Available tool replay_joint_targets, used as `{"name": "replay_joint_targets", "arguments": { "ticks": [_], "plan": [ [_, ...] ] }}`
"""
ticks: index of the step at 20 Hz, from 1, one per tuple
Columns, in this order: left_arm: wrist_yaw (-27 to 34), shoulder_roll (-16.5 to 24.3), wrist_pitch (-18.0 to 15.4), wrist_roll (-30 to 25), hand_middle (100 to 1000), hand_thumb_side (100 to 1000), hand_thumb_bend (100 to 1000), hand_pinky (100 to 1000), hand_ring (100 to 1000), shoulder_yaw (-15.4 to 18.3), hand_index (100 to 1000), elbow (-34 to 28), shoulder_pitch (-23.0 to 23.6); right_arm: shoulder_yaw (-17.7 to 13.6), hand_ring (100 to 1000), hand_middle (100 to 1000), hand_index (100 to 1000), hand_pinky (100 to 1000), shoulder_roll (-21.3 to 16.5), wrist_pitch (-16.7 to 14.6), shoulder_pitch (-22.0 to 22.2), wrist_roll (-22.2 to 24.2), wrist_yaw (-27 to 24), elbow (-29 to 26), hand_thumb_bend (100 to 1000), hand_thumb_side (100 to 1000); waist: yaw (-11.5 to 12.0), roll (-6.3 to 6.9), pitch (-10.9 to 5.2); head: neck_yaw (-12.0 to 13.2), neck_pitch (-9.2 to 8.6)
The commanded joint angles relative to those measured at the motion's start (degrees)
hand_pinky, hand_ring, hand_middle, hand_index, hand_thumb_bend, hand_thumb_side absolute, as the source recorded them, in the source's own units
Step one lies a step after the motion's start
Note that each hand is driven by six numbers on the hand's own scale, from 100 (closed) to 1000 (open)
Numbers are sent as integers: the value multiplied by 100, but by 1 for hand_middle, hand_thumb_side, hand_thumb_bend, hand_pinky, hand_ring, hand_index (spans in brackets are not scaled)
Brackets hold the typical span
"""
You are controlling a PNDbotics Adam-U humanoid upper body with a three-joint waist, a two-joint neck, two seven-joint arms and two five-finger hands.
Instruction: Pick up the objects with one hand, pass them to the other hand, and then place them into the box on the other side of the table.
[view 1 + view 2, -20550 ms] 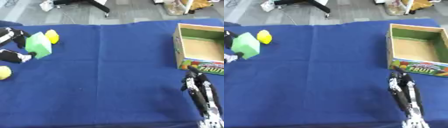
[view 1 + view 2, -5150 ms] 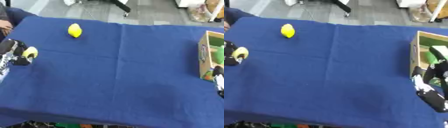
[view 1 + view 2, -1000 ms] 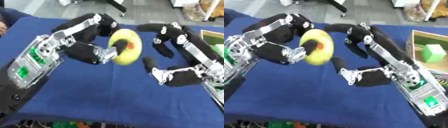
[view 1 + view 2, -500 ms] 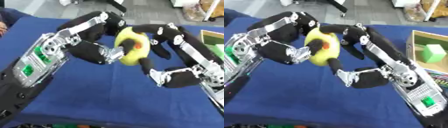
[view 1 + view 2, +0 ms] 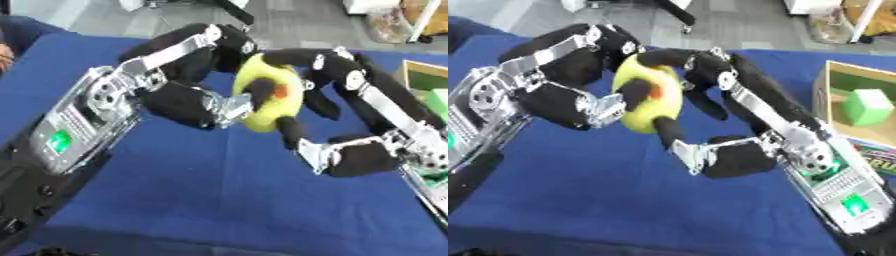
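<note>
A yellow fruit (image 5: 269,102) with a red spot hangs above the middle of the blue table (image 5: 192,200), caught between both hands. My left hand (image 5: 179,102) comes in from the left; its fingers curl over the fruit's top and back, and its thumb presses the front. From the right, my right hand (image 5: 737,155) wraps its fingers (image 5: 702,62) over the fruit's top while its thumb reaches up under it. The cardboard box (image 5: 831,95) stands at the right edge of the table, with a green cube (image 5: 868,106) inside.
Blue cloth covers the whole table. Grey floor and chair legs show beyond the far edge. A dark sleeve sits at the far left edge (image 5: 17,35). My two forearms fill much of the space above the table's middle.
My right hand's fingers have closed over the top of the yellow fruit and its thumb has come up beneath. The left hand has kept hold, and the fruit has shifted slightly right.
</note>
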Motion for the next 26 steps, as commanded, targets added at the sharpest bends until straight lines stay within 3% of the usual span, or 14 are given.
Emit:
{"name": "replay_joint_targets", "arguments": {
  "ticks": [1,9,13,17,26],
  "plan": [
    [127,-2,-32,-65,364,317,100,657,415,24,487,-101,-157,21,100,100,859,100,-68,49,-29,-47,99,-99,100,311,-2,-71,-91,14,-13],
    [244,53,-48,-113,366,321,100,660,417,68,490,-101,-151,22,100,100,888,100,-132,20,60,22,360,-99,100,282,-2,-60,-95,13,-13],
    [258,74,-81,-131,370,322,100,663,421,99,494,-101,-154,19,100,100,862,100,-149,33,86,74,511,-99,100,196,-2,-60,-99,13,-13],
    [283,78,-120,-164,372,332,100,666,424,122,497,-101,-168,17,100,100,768,100,-146,65,98,27,649,-99,100,100,1,-59,-99,11,-13],
    [535,58,-85,-200,377,351,100,669,428,130,501,-101,-211,5,100,100,500,100,-124,249,64,-446,903,-99,100,100,10,-58,-109,12,-13]
  ]
}}
